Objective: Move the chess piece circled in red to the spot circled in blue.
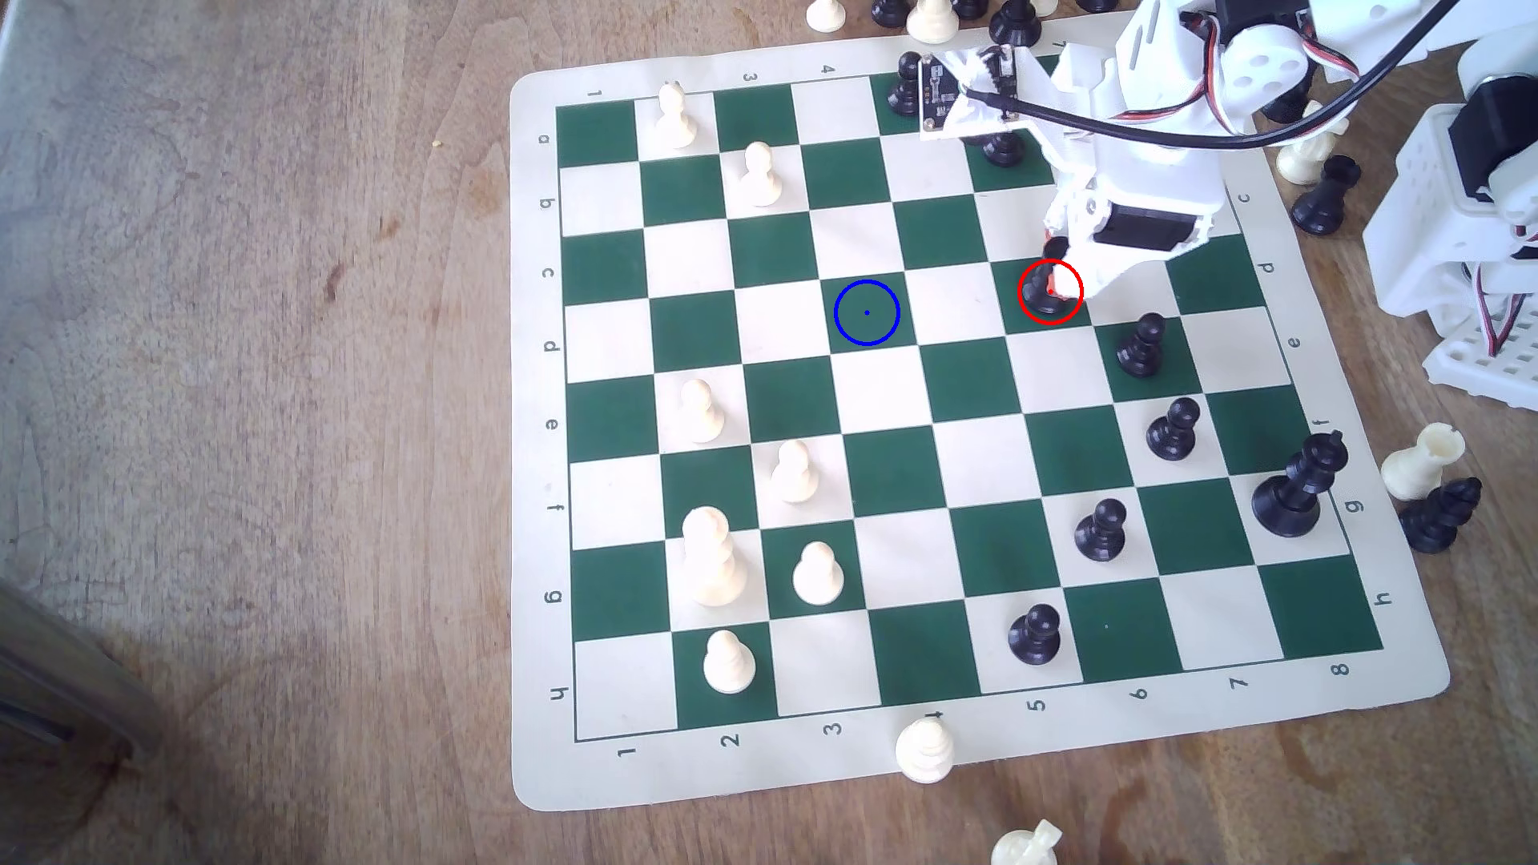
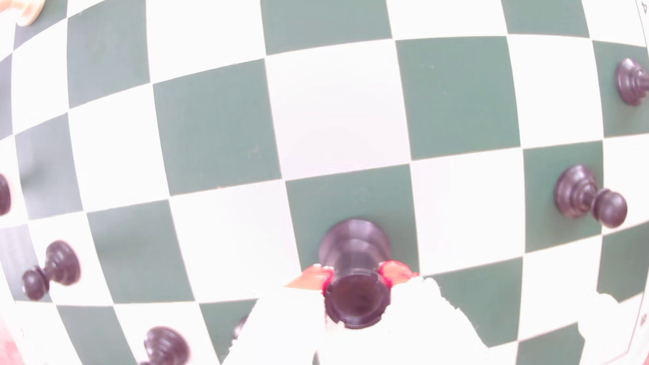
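Rook gripped on its red-ringed square; blue-ringed square vacant.
Exterior view, referenced to the black rook point(image 1: 1042, 293): the blue-ringed green square point(image 1: 866, 313) lies two squares to its left on the chessboard point(image 1: 533, 416). The gripper point(image 2: 355, 277) pinches the rook's upper body, red-tipped fingers point(image 2: 396, 271) pressed on both sides, base seated on green.

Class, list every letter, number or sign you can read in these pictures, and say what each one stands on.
"a" to "h": chess mat border, exterior view's left edge.
"1", "2", "3", "5", "6", "7", "8": near border; the "4" is hidden by a cream piece.
"1", "3", "4": far border.
"c" to "h": right border, partly hidden.
Small circuit board on the arm: print too small to read.
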Controlling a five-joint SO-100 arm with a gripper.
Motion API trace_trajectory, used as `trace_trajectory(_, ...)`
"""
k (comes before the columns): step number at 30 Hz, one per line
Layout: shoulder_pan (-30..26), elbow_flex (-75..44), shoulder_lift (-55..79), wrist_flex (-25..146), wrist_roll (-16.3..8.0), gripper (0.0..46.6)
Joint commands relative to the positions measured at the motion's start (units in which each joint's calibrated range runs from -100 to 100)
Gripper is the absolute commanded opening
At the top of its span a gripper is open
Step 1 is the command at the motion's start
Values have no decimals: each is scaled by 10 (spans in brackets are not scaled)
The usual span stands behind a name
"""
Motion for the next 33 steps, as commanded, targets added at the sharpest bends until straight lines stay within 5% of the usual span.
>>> trace_trajectory(1, -4, -66, -27, 52, -4, 18)
trace_trajectory(12, -15, -357, 23, 178, -12, 15)
trace_trajectory(19, -36, -495, 181, 172, -21, 15)
trace_trajectory(33, -33, -560, 320, 126, -6, 27)
